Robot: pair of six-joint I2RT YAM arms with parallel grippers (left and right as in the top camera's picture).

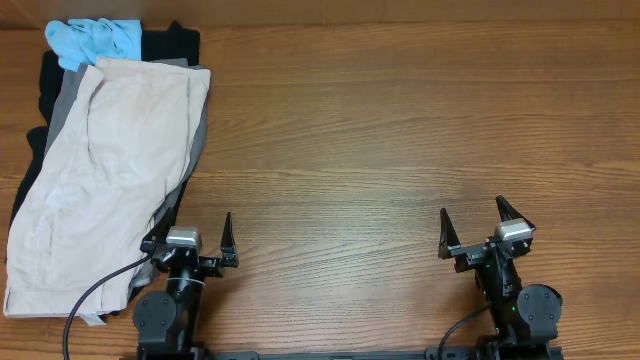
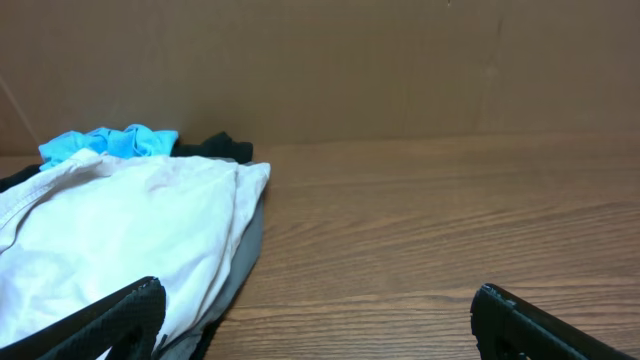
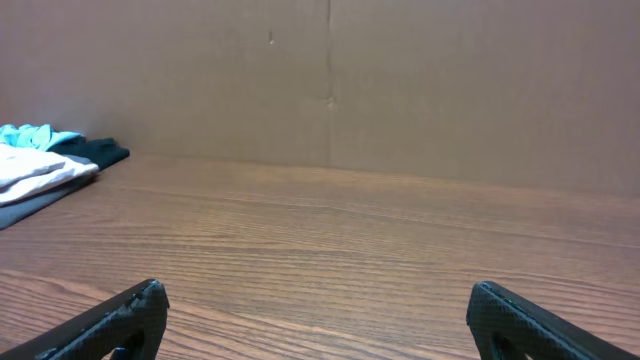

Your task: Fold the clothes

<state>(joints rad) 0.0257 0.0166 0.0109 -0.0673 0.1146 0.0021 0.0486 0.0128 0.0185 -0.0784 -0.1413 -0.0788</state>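
Note:
A pile of clothes lies at the table's left side. On top is a large pale cream-beige pair of trousers (image 1: 100, 170), over a grey piece (image 1: 197, 135) and a black piece (image 1: 170, 42), with a light-blue piece (image 1: 95, 40) at the far end. The trousers also show in the left wrist view (image 2: 120, 240) and, far left, in the right wrist view (image 3: 35, 165). My left gripper (image 1: 190, 232) is open and empty at the front edge, its left finger beside the pile's right border. My right gripper (image 1: 472, 222) is open and empty at the front right, far from the clothes.
The wooden table (image 1: 400, 130) stretches right of the pile. A brown cardboard wall (image 3: 330, 80) stands along the far edge. A black cable (image 1: 95, 295) runs over the trousers' lower part near the left arm's base.

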